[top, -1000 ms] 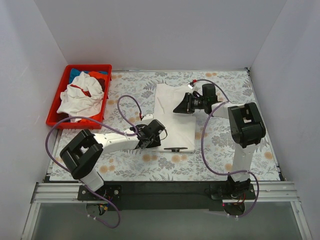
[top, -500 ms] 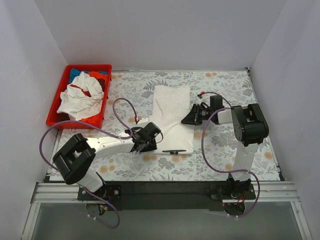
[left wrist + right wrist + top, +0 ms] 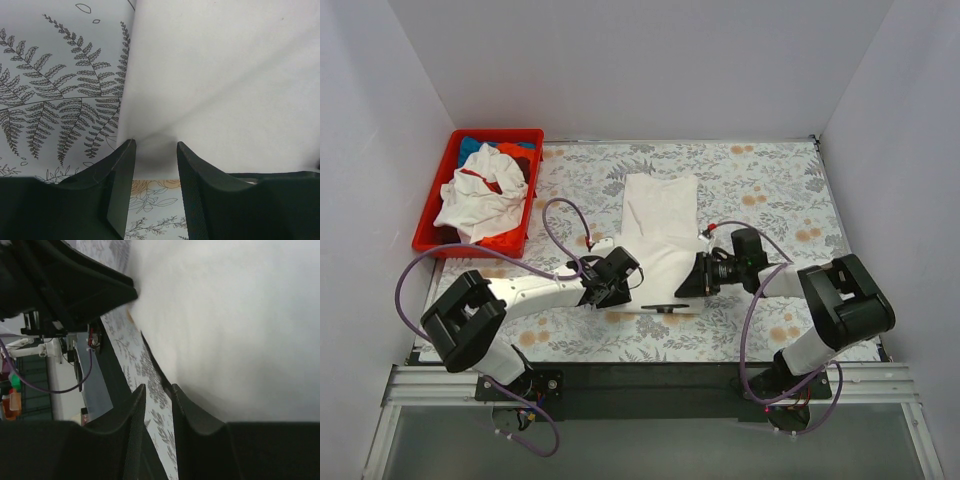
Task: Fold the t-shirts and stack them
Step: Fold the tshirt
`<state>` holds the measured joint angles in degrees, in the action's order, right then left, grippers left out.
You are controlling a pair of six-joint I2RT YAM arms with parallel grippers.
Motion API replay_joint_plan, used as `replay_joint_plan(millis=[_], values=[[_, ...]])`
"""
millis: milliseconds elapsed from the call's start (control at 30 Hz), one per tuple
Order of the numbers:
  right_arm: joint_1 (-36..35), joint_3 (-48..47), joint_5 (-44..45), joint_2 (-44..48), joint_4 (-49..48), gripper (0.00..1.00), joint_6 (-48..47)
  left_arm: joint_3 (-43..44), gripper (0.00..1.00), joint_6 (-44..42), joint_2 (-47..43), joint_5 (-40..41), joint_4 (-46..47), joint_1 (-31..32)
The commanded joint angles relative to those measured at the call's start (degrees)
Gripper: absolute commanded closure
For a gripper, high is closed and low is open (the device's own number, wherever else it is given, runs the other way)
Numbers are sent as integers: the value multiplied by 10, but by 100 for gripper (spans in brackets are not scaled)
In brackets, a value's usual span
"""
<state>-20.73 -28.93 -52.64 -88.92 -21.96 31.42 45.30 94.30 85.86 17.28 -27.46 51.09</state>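
Right pincer point(image 3: 683, 288) now sits at shirt point(image 3: 660, 220) hem, facing left pincer point(image 3: 630, 280); both half-parted, grip unclear. You can fold next.

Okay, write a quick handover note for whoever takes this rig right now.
Left gripper: jaws apart, at the near left corner of the white t-shirt.
Right gripper: jaws slightly apart, at its near right edge. Neither shows a clear grip.
That shirt lies folded into a long strip on the table.
Other t-shirts sit heaped in the red bin.
Left to do: finish this fold, then fold and stack the rest.
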Motion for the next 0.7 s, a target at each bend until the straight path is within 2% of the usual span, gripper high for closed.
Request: replay_joint_plan(millis=[0,200,267,333,400,433,467,533,600,667], values=[[5,53,16,-19,2,66,-27,-20,62,13,-21,-8,-42,1],[28,87,18,-47,10,68,-37,-38,62,34,-58,-10,-49,1],[25,88,13,-21,23,69,-36,-35,62,40,-78,-13,-57,1],[18,66,32,39,101,68,-60,-31,60,44,-97,-16,-71,1],[7,28,106,85,202,68,-98,-22,56,45,-124,-13,-89,1],[-4,-11,138,127,287,66,-127,-17,55,46,-130,-10,-96,1],[-9,-27,203,148,327,65,-133,-13,53,45,-136,-8,-115,1],[-18,-56,258,205,409,61,-140,8,49,48,-134,2,-137,1],[-25,-89,339,233,451,57,-138,19,45,47,-126,4,-161,1],[-37,-109,411,265,509,47,-131,27,36,48,-118,6,-174,1]])
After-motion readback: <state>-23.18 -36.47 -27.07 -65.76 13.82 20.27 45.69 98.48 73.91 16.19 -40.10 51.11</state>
